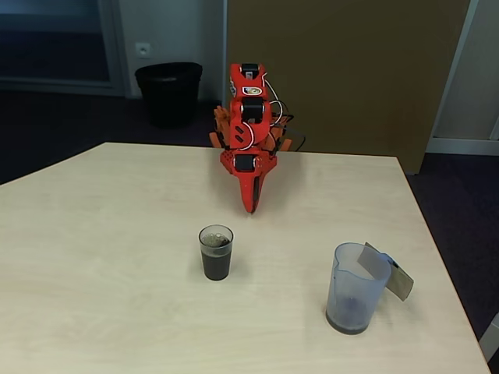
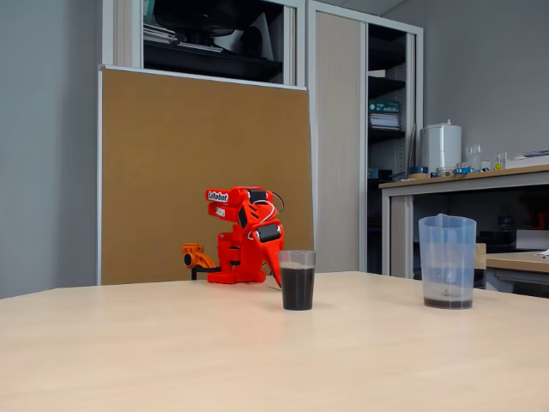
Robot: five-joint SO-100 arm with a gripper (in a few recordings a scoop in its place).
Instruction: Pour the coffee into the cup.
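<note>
The cup (image 1: 216, 252) (image 2: 297, 280) stands upright near the table's middle, a small clear tumbler filled most of the way with dark coffee (image 1: 216, 263) (image 2: 297, 288). A larger translucent jug (image 1: 355, 288) (image 2: 447, 261) with a handle stands upright to the right, holding only a thin dark layer at its bottom. The red arm is folded at the table's far edge, and its gripper (image 1: 251, 204) (image 2: 277, 273) points down at the table behind the cup, shut with nothing in it. It touches neither vessel.
The light wooden table (image 1: 117, 257) is bare around both vessels. A black bin (image 1: 168, 92) stands on the floor behind the table. A brown board (image 2: 206, 172) and cabinets stand behind the arm.
</note>
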